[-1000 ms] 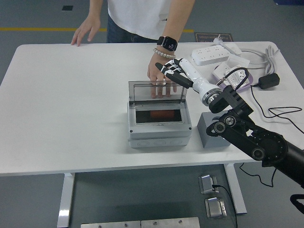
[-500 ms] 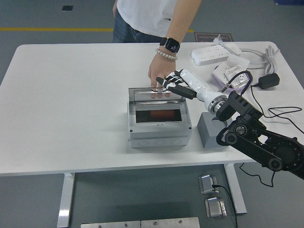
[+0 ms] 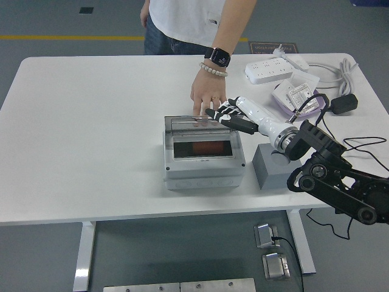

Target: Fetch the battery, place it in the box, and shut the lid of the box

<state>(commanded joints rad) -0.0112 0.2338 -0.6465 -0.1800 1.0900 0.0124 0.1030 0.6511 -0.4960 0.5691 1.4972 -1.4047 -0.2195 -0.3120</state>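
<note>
While the battery lies inside the grey box with its long axis running left to right, the robot hand from the right rests on the top edge of the tilted clear lid, fingers stretched out and gripping nothing. The battery is below and left of it. A person's hand touches the bench just behind the box.

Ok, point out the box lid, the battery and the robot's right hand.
lid [image 3: 197, 124], head view, on its clear panel
battery [image 3: 202, 148], head view, reddish body inside the box
right hand [image 3: 231, 117], head view, on the knuckles
</note>
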